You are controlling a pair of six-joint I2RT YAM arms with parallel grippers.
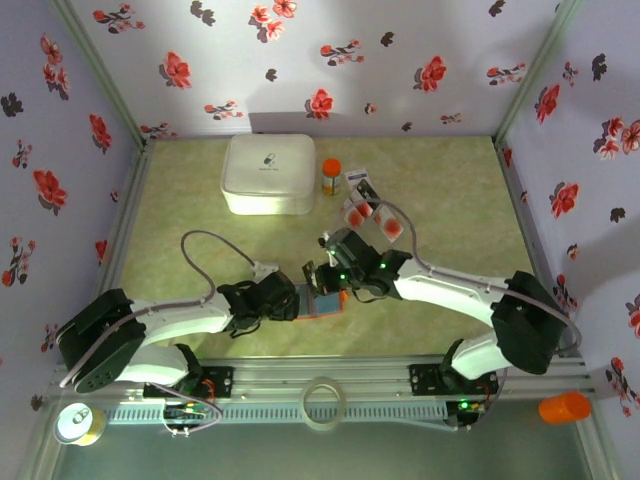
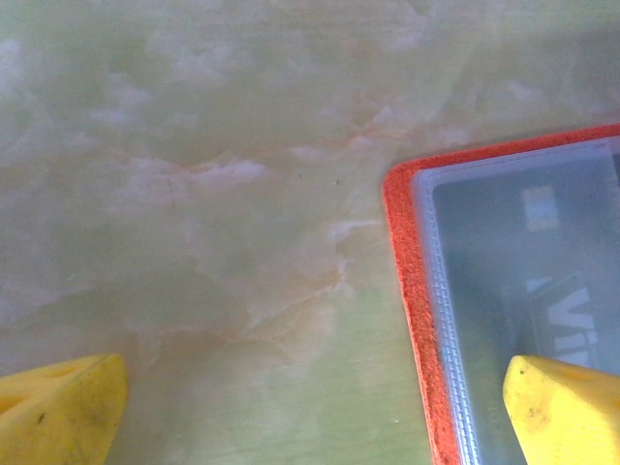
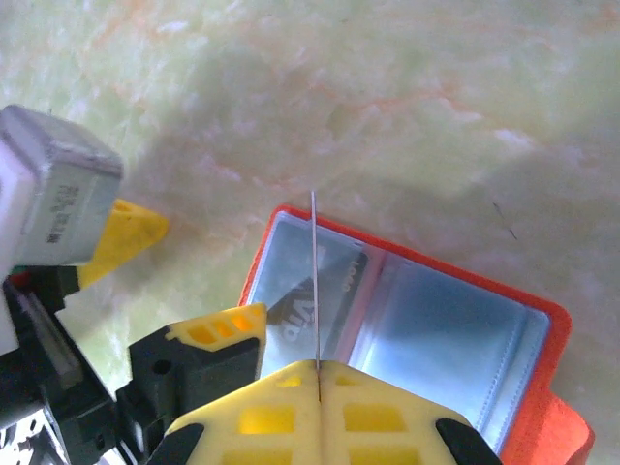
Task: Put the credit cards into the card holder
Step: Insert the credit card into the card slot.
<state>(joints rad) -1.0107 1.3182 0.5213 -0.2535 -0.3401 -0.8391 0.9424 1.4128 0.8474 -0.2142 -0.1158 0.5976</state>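
Left jaws: spread wide, gripping nothing. In the left wrist view my left fingertips point(image 2: 66, 407) sit at the two lower corners of the frame; one is over bare desk point(image 2: 213, 194) and the other is over the near corner of the card holder point(image 2: 415, 291). I cannot tell whether that tip touches the sleeve. Right jaws: pressed together, pinching one card point(image 3: 315, 281) that stands on its edge. From the right wrist camera it reads as a thin pale line, so I cannot tell its face. This card hangs over the left half of the open holder, with its far end level with the orange rim. The card holder lies open and flat on the desk, near the front edge at the middle, between my two arms. It has an orange-red border, and its clear sleeves look light blue inside. A dark card with pale print point(image 3: 339, 291) sits in the left sleeve; the right sleeve looks bare. The loose cards point(image 1: 375, 215) lie further back on the desk, well apart from the holder. They are white with red blotches, and a darker one lies just beyond them. At the back stand a white rounded box point(image 1: 267, 173) and, just beside it, a small orange-capped bottle point(image 1: 331, 177).
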